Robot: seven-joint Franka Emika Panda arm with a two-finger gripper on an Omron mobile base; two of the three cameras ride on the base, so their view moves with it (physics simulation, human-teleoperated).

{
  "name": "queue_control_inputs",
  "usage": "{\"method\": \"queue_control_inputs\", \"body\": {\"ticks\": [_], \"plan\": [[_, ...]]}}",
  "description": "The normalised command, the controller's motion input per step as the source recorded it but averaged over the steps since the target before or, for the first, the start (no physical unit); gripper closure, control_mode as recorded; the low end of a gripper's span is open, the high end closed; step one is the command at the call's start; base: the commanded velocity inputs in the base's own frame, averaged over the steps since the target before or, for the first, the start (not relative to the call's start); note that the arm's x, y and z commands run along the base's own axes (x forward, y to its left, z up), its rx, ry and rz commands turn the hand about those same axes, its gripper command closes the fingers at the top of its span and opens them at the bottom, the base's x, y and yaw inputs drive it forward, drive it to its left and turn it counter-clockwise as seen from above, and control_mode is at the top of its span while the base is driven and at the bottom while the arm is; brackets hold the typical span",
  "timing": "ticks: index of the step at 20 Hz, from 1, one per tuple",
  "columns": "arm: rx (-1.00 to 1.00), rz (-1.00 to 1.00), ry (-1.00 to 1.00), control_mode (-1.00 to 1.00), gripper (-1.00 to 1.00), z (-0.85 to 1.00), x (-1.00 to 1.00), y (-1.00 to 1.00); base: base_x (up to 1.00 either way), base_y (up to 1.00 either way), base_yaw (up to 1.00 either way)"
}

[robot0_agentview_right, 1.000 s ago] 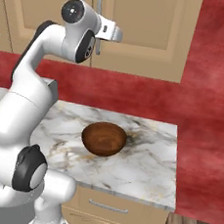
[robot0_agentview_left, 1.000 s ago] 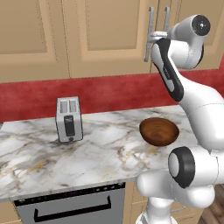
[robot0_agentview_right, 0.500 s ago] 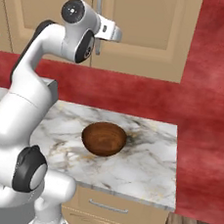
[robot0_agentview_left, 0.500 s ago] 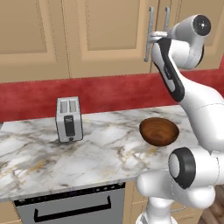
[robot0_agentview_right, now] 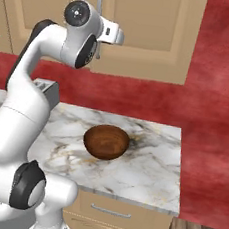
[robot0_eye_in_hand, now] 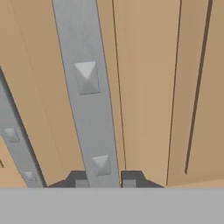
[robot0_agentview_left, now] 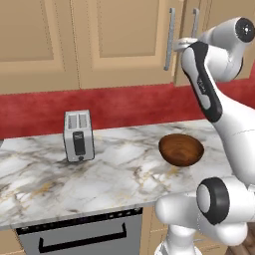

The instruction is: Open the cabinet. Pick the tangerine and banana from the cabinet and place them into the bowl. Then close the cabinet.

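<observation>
- Jaws (robot0_eye_in_hand: 105, 183) clamped on a silver bar handle (robot0_eye_in_hand: 87, 92) of the cabinet (robot0_agentview_left: 124, 45), one dark fingertip (robot0_eye_in_hand: 78, 180) on either side of the bar, seen in the hand view.
- Handle runs straight away from the jaws across the tan door panel, two raised mounting studs visible along it; a second silver handle (robot0_eye_in_hand: 13, 140) lies just beside it, to the left in the hand view.
- The cabinet door behind the jaws sits slightly ajar, the other closed, the seam between them running just beside the gripped bar.
- Arm's white hand (robot0_agentview_right: 108, 33) presses up against the paired handles (robot0_agentview_right: 91, 0) in the right base view; in the left base view the same pair of bars (robot0_agentview_left: 172, 37) stands at the hand's level, the arm's upper links crossing in front of one.
- Red wall band (robot0_agentview_left: 124, 104) runs below the cabinet, beneath the jaws.
- Bowl (robot0_agentview_left: 181, 149), dark reddish-brown and glossy, rests on the marble surface (robot0_agentview_left: 114, 174) well below the jaws, close to the arm's base; it also appears on the surface in the right base view (robot0_agentview_right: 106, 142).
- Silver toaster (robot0_agentview_left: 78, 135) stands upright on the same surface, well apart from the bowl, far down and to the left of the jaws.
- Dark oven front (robot0_agentview_left: 82, 236) with a bar handle sits under the surface edge, farthest from the jaws.
</observation>
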Motion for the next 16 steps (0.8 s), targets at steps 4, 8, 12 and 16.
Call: {"method": "queue_control_inputs", "body": {"ticks": [4, 8, 12, 16], "plan": [[0.0, 0.0, -0.01, -1.0, 1.0, 0.0, -0.62, -0.16, 0.0, 0.0, 0.0], [0.0, 0.0, -0.04, -1.0, 1.0, 0.0, -0.69, -0.2, 0.0, 0.0, 0.0], [0.0, 0.0, -0.06, -1.0, 1.0, 0.0, -0.71, -0.26, 0.0, 0.0, 0.0], [0.0, 0.0, -0.02, -1.0, 1.0, 0.0, -0.64, -0.33, 0.0, 0.0, 0.0]]}}
